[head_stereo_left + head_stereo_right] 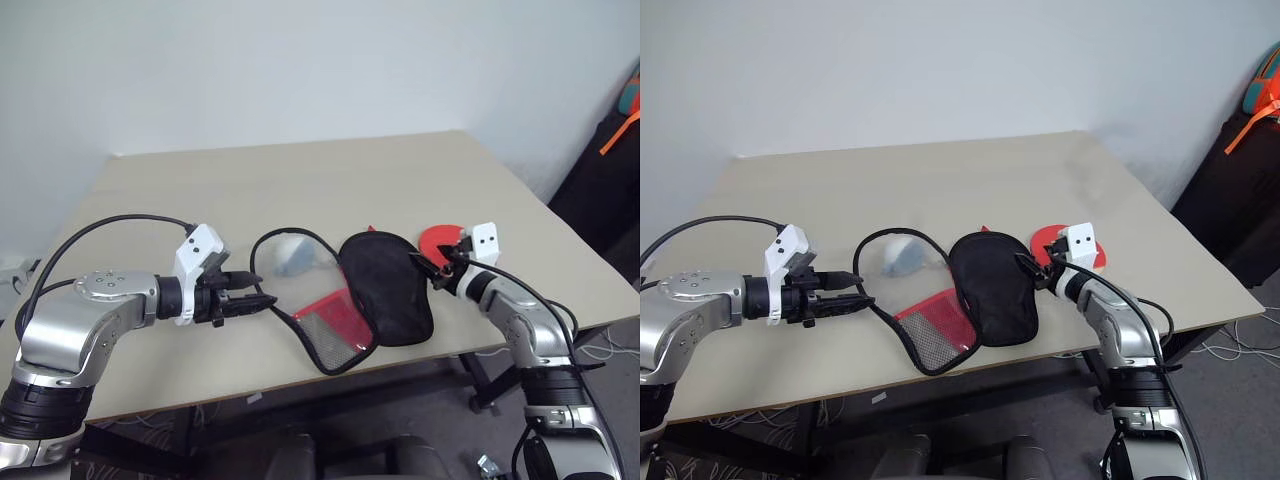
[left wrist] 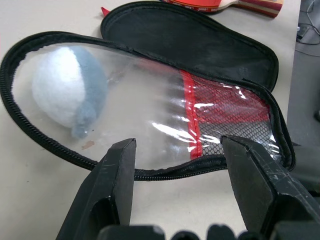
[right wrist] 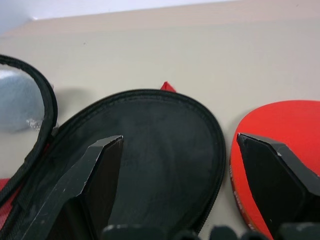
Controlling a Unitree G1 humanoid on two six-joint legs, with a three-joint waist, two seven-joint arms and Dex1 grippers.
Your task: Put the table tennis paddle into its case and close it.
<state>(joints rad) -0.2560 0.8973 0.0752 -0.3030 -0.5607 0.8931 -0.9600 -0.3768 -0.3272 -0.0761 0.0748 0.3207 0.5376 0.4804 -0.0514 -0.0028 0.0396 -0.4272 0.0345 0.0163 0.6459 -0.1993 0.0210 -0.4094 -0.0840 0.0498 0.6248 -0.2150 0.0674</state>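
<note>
- Head views; the case [image 1: 385, 285] lies unzipped and spread flat near the front edge of the bench [image 1: 300, 180], black lining up on one half, clear front with red strip and mesh on the other; soft and floppy by the look, likely to sag if lifted by one edge; best taken at the stiffer zip rim, I judge.
- Head views; the table tennis paddle [image 1: 437, 241] lies flat just beside the lined half, on my right; my right fingers [image 1: 436, 266] stand apart low over its near edge, holding nothing; my left fingers [image 1: 262, 290] stand apart at the rim of the clear half, also empty.
- Left wrist view; zip rim of the clear half [image 2: 165, 172] sits between my left fingers [image 2: 117, 177]; film looks slick and thin, rim cord firmer; a small white lump [image 2: 67, 92] shows through the clear film.
- Left wrist view; the paddle's wooden handle [image 2: 255, 6] shows beyond the lining; rigid, light, a sound place to pinch.
- Right wrist view; right fingers [image 3: 100, 170] wide apart, one over the black lining, one over the red rubber face; rubber probably grippy; blade thin and flat on the bench, so its edge may be hard to get under.
</note>
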